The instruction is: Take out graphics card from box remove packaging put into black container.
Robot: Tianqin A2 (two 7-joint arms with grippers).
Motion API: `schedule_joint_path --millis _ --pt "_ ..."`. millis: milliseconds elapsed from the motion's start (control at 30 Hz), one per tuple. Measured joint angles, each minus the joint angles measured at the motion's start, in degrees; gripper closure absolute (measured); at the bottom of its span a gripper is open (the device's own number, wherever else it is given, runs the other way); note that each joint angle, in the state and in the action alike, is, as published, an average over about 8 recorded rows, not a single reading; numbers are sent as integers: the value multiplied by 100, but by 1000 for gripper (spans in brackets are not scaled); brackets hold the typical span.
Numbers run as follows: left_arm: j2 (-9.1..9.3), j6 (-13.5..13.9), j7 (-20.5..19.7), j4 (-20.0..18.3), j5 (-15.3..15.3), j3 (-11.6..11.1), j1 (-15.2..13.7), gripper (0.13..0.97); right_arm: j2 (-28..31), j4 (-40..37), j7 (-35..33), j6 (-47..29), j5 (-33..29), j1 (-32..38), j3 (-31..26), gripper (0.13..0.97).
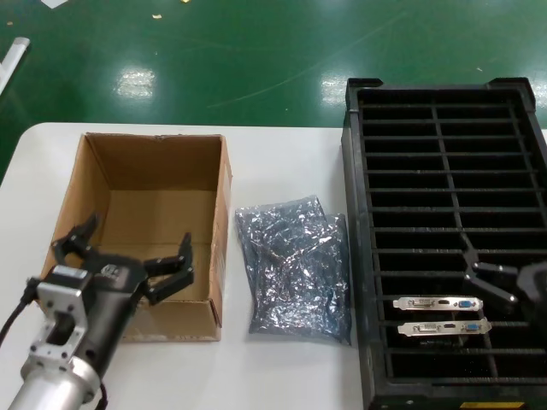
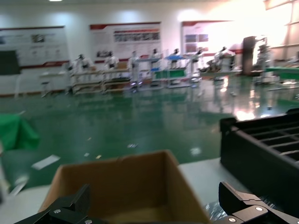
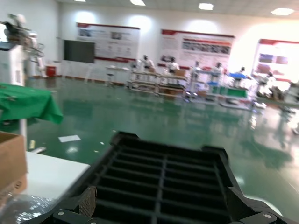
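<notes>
The brown cardboard box stands open on the left, and only its bare floor shows. My left gripper hangs open over the box's near end with nothing between its fingers; the left wrist view has it above the box. Two crumpled silver packaging bags lie overlapping on the table between the box and the black container. Two graphics cards stand in slots near the container's front. My right gripper is open and empty just above them, over the container.
The white table ends at green floor behind. The black container stands near the table's right edge. Bare table lies in front of the bags and behind them. In the right wrist view the box corner and a bag show.
</notes>
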Motion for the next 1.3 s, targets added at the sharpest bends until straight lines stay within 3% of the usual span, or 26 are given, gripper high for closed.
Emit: schedule_joint_path --millis 267,1300 --pt "-5 -452 357 167 -532 33 216 132 -137 -182 -270 353 409 -168 12 129" --pt "-6 -475 375 176 -560 35 227 132 -144 -192 -283 371 431 -177 12 129"
